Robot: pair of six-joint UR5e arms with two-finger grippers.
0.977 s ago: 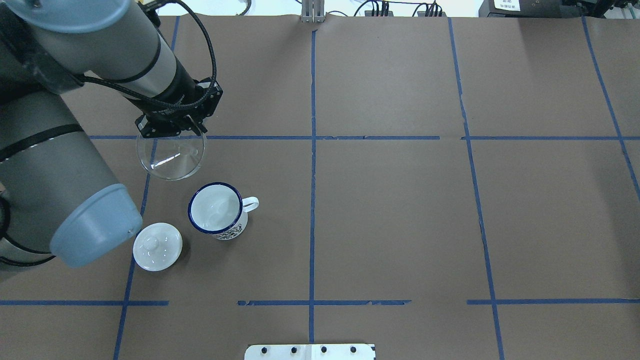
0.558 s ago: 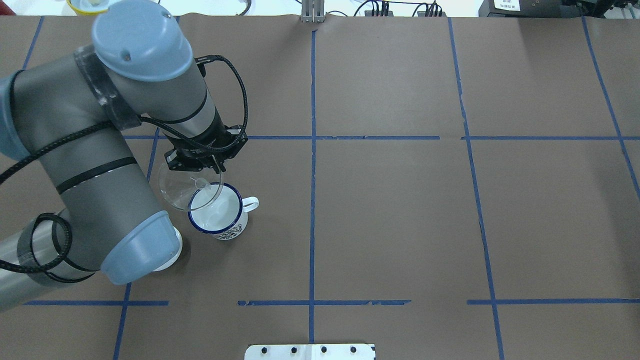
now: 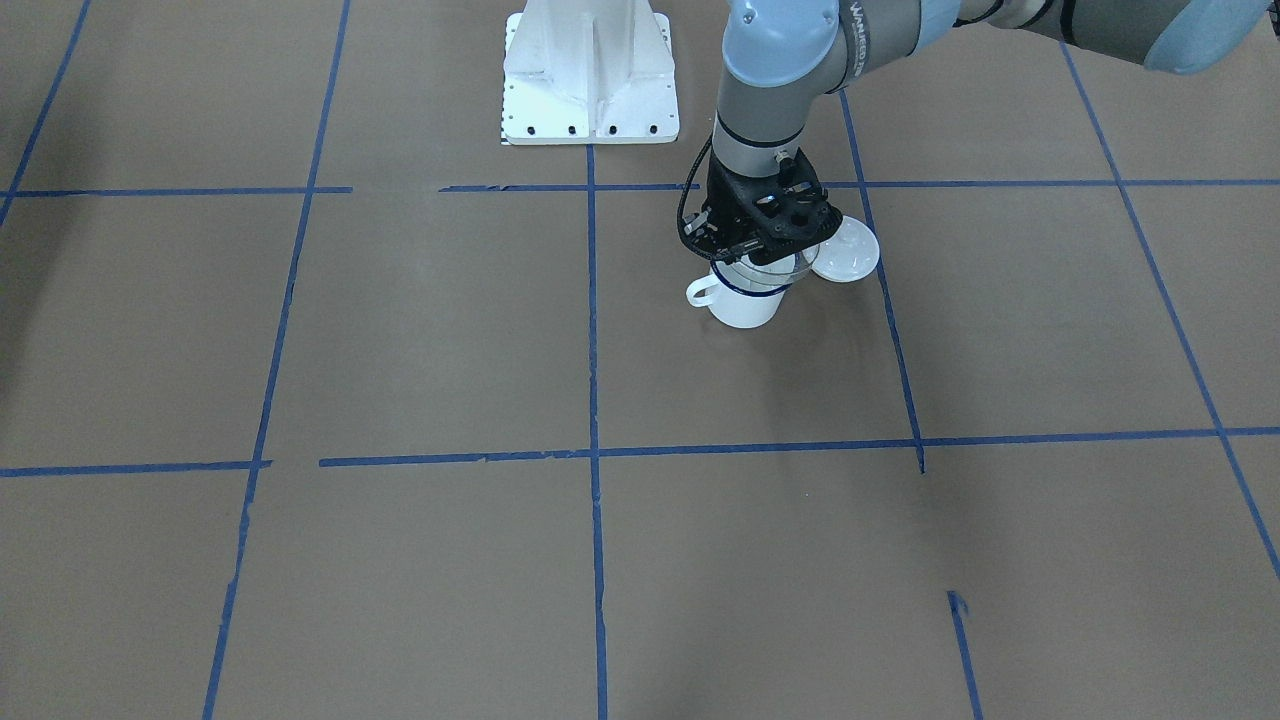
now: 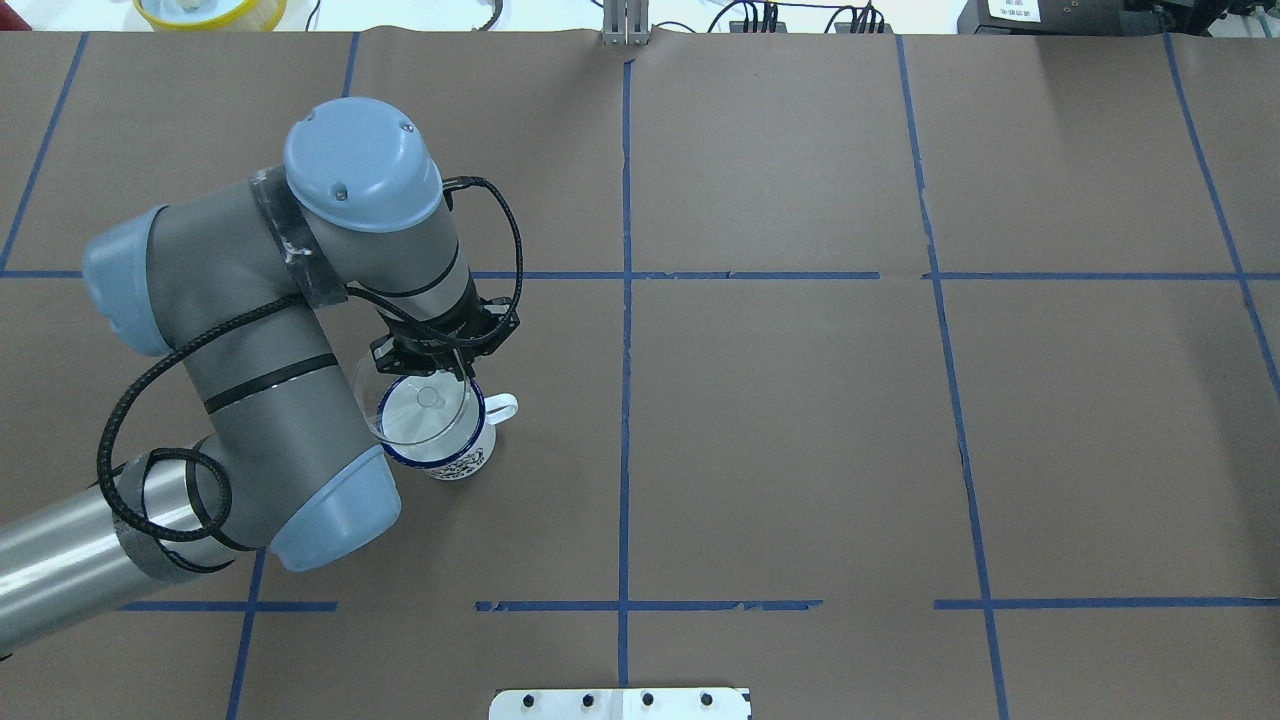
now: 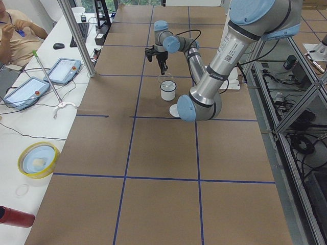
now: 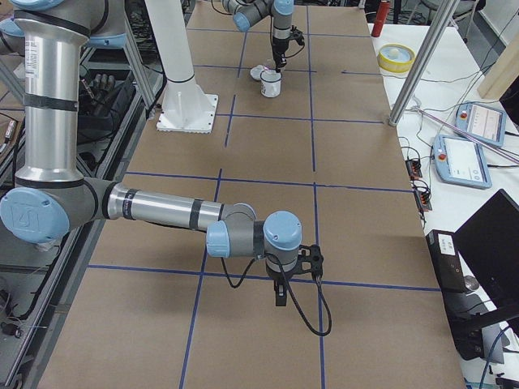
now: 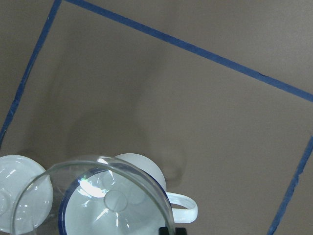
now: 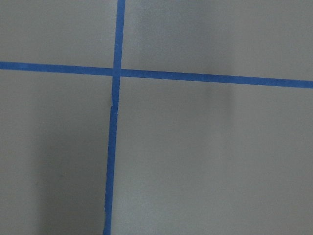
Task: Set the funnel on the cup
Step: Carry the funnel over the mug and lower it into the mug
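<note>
Pinching the funnel (image 4: 420,408) at its rim, the left gripper (image 4: 440,366) was closed on it over the cup (image 4: 457,458); it looked light, stiff and slick.

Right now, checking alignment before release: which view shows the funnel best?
Left wrist view: the funnel fills the lower frame, rim and spout over the cup. Overhead shows it small, held by the left end effector. Front view half hides it; side views make it tiny.
</note>
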